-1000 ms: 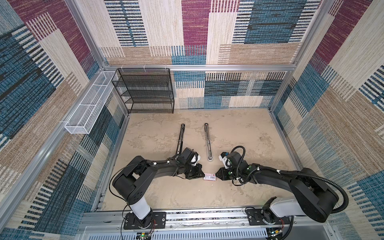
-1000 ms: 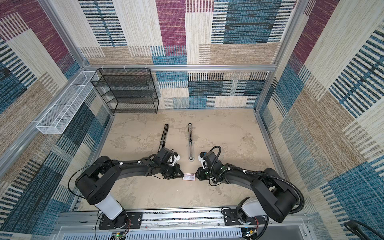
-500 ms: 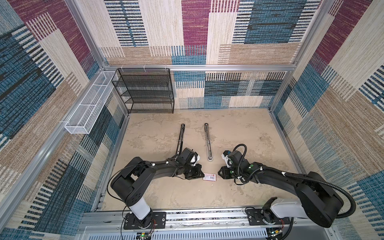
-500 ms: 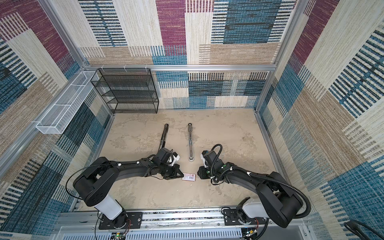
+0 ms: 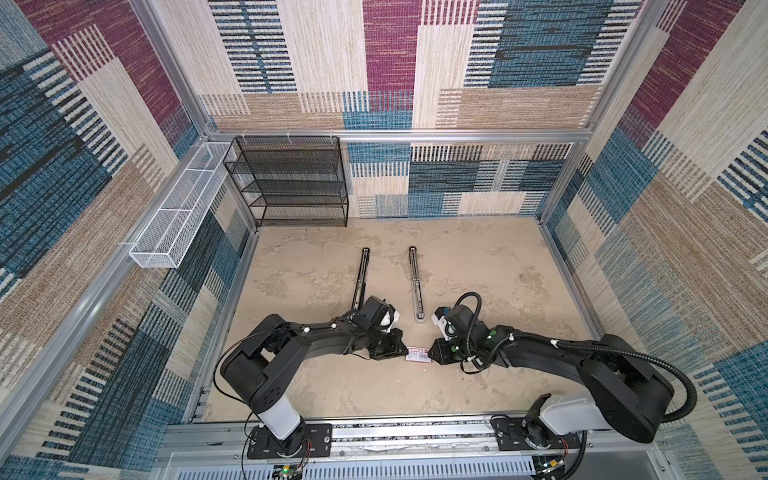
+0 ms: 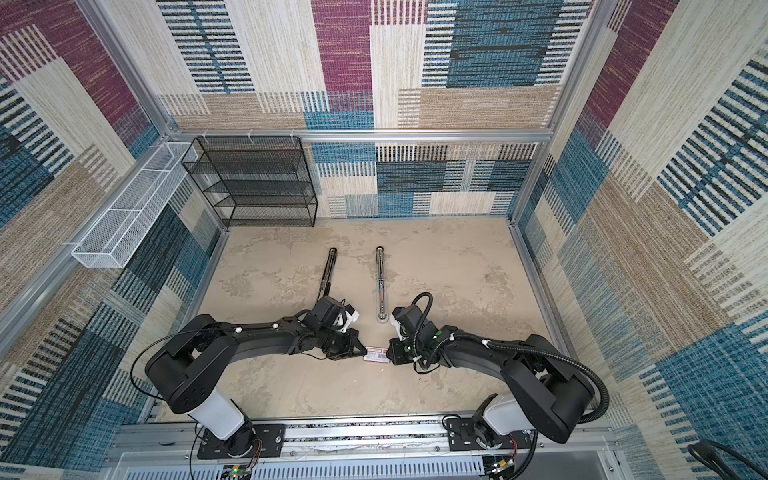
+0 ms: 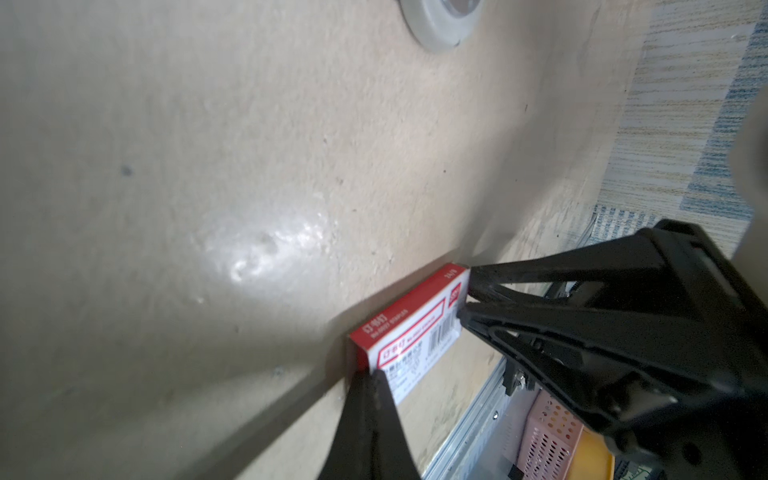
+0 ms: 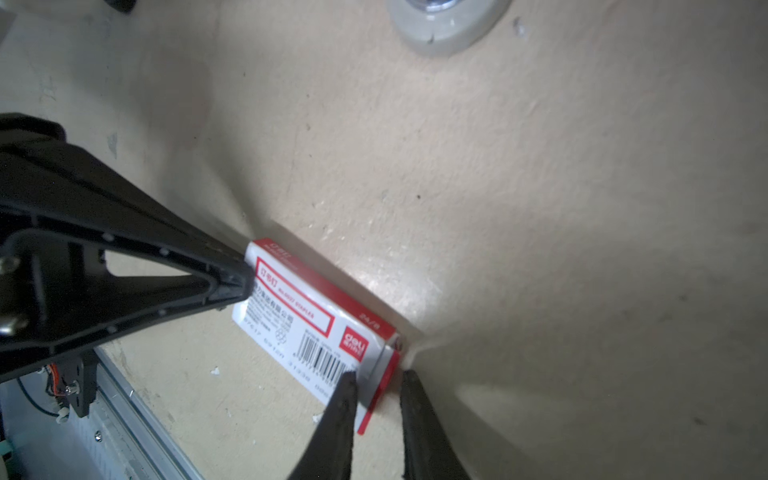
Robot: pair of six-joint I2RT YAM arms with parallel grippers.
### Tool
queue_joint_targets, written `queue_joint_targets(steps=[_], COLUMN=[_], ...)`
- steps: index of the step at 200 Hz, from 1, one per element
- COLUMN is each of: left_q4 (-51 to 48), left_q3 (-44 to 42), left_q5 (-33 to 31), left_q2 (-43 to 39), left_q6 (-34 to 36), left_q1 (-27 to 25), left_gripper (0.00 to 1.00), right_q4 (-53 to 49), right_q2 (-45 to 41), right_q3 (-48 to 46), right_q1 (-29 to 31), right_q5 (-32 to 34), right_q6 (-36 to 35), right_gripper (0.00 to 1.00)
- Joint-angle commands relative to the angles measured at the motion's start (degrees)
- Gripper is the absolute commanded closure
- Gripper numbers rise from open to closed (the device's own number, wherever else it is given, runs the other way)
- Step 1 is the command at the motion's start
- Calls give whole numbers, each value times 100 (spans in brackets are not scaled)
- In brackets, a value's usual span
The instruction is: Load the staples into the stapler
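Note:
The white staple box [image 5: 419, 354] with a red label lies flat on the beige table between both grippers; the staples inside are hidden. My left gripper [image 7: 371, 376] is shut, its tips pressed against one end of the box [image 7: 409, 332]. At the other end, my right gripper [image 8: 376, 390] is closed to a narrow gap on the box's open end flap [image 8: 380, 370]. The stapler lies farther back as a black bar [image 5: 360, 276] and a silver bar [image 5: 416, 282] with a round white foot [image 8: 444, 25]. Both top views show the box [image 6: 376, 354] bracketed by the grippers.
A black wire shelf [image 5: 291, 183] stands at the back left against the wall. A white mesh basket [image 5: 178, 208] hangs on the left wall. An aluminium rail [image 5: 415, 432] runs along the front edge by the arm bases.
My right gripper backed slightly off the box with wider jaws, then came in again and narrowed on the end flap. The left gripper and the box stayed put.

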Motion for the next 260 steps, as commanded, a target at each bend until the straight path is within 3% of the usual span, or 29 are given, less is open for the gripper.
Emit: queue_joint_targets(steps=[1,95,186,222,260], left_q4=[129,43,11,20,24], left_q3=[-34,-17,-17,-17,-34], left_q5=[-28,-19,-37,-23,-19], left_q2=[-52,-31,-60,-41,-50], left_q6=[-79,2,15,8,10], left_q1=[2,11,11,11,11], left_gripper=[100,100,100,100,100], right_q4=[-350,-840,-469,-481,-571], right_q2=[43,160,-167,138,248], right_q3=[83,234,424,449,495], right_q1=[11,6,185,315,328], right_q5=[528,1056,507,608,725], right_q6=[-68,-54,128,180,181], right_gripper=[79,80,53,54,67])
